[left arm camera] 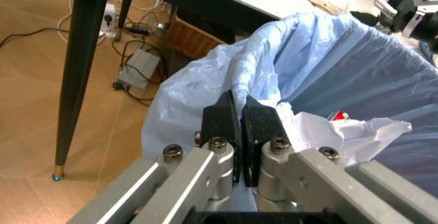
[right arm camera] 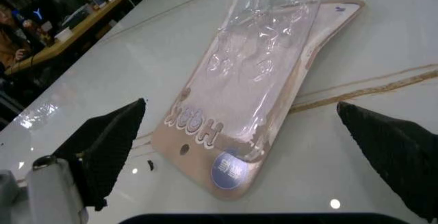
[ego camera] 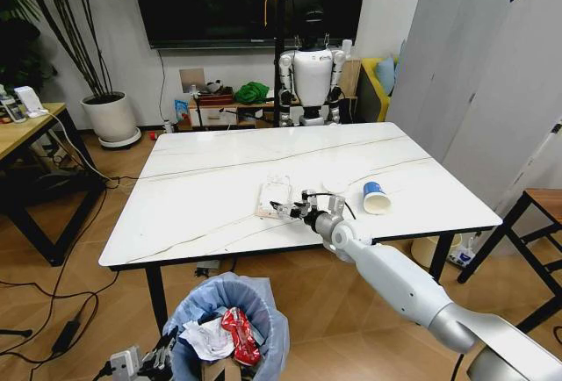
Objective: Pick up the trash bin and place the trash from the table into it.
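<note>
On the near half of the marble table (ego camera: 219,179), the right gripper (ego camera: 292,212) is reaching low over the top, its fingers spread wide apart, lining up on the clear plastic blister pack (ego camera: 273,198) with its card backing. From the right wrist view the two black fingertips (right arm camera: 110,147) are standing either side of the pack's (right arm camera: 253,96) near end, not yet touching it.

Below the table's front edge, the left gripper (left arm camera: 241,124) is clamped shut on the rim of the trash bin (ego camera: 230,328), pinching the light blue bag liner (left arm camera: 205,90). Crumpled white paper (ego camera: 209,339) and a crushed red can (ego camera: 239,333) are lying inside the bin. A blue-and-white paper cup (ego camera: 376,197) is lying on its side on the table, to the right of the pack and apart from it.

Notes on doing this step well:
- pack is lying flat and thin; probably best to come in low and pinch the raised plastic bubble or the lifted card edge, since a flat card offers the fingers little
- plastic looks slick and springy; a slow, centred close should keep it from skating across the smooth top
- bin likely needs holding steady and close under the front edge, mouth open toward the table
</note>
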`<state>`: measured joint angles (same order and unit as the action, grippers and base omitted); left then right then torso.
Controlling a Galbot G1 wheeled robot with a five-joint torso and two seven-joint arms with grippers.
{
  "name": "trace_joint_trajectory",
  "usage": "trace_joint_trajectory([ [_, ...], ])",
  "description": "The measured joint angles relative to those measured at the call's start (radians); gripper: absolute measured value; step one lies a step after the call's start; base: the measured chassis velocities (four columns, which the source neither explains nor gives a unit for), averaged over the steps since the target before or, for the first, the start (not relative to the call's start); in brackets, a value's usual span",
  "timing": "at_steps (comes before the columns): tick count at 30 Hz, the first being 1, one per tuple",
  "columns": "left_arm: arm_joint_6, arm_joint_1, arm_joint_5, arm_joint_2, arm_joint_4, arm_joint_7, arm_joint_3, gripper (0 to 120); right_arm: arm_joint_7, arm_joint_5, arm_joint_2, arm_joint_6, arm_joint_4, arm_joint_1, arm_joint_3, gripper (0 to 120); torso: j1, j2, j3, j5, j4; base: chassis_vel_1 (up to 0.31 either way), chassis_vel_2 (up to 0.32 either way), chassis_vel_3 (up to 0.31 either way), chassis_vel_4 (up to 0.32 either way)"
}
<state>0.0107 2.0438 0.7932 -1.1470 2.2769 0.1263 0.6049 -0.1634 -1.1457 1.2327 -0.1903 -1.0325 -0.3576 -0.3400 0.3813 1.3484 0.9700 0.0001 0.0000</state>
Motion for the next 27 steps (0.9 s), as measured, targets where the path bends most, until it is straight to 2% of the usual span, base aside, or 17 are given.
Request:
trace_joint_trajectory([
  [20,-0.003,0.001,-0.004,-0.013,0.000,-0.003,0.005,0,-0.023,0.007,0.044,-0.002,0.044,0.031,-0.039,98,0.000,0.000,0.000,-0.0001,0.0000,0.000,0.000,0.000,0.000],
  [23,-0.003,0.000,-0.004,-0.013,0.000,-0.003,0.004,0,-0.026,0.008,0.045,0.000,0.049,0.034,-0.041,95,0.000,0.000,0.000,-0.0001,0.0000,0.000,0.000,0.000,0.000],
  [27,-0.003,-0.002,-0.004,-0.016,-0.003,-0.003,0.001,0,-0.035,0.008,0.044,0.004,0.055,0.037,-0.045,79,0.000,0.000,0.000,-0.0001,0.0000,0.000,0.000,0.000,0.000],
])
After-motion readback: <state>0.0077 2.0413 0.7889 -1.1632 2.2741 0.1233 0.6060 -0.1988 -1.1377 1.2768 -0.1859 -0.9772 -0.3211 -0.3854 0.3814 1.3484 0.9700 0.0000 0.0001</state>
